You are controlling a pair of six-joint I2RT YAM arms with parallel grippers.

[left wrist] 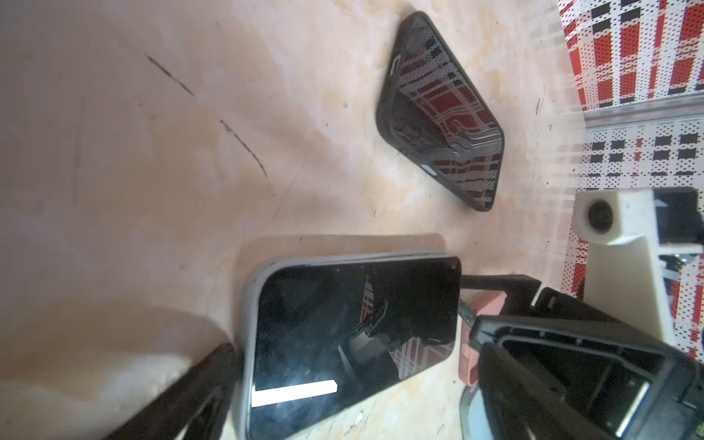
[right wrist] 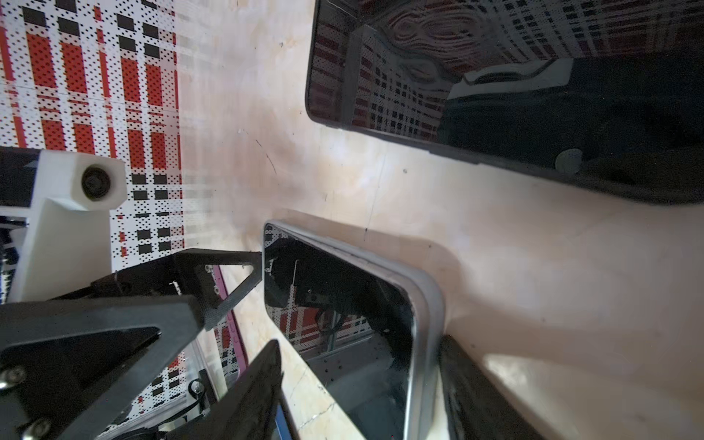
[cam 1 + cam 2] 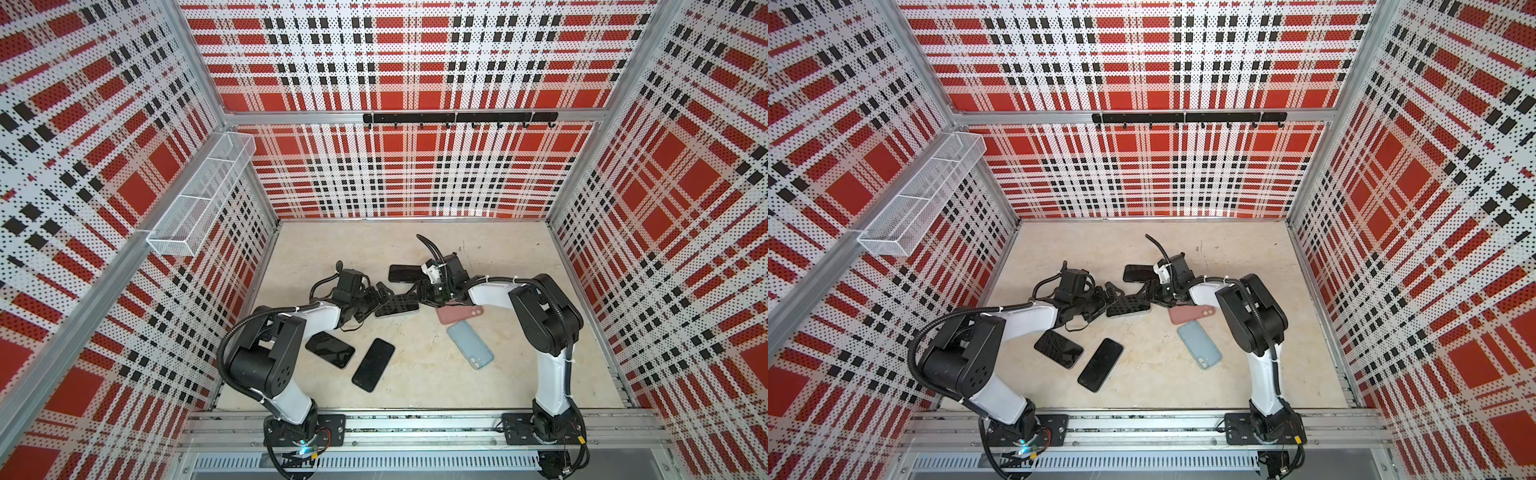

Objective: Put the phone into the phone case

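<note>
Right gripper (image 3: 422, 296), jaws part open astride 1 short end, holds nothing I can confirm; phone (image 3: 397, 305) lies on the table (image 3: 415, 374) in its pale case (image 2: 428, 301), long axis pointing at wide-open, empty left gripper (image 3: 379, 300).

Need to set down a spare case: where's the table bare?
Bare: the strip along the back wall, and the front patch between the black phone and blue case. Crowded: the centre, where left gripper and right gripper flank the cased phone beside the pink case.
</note>
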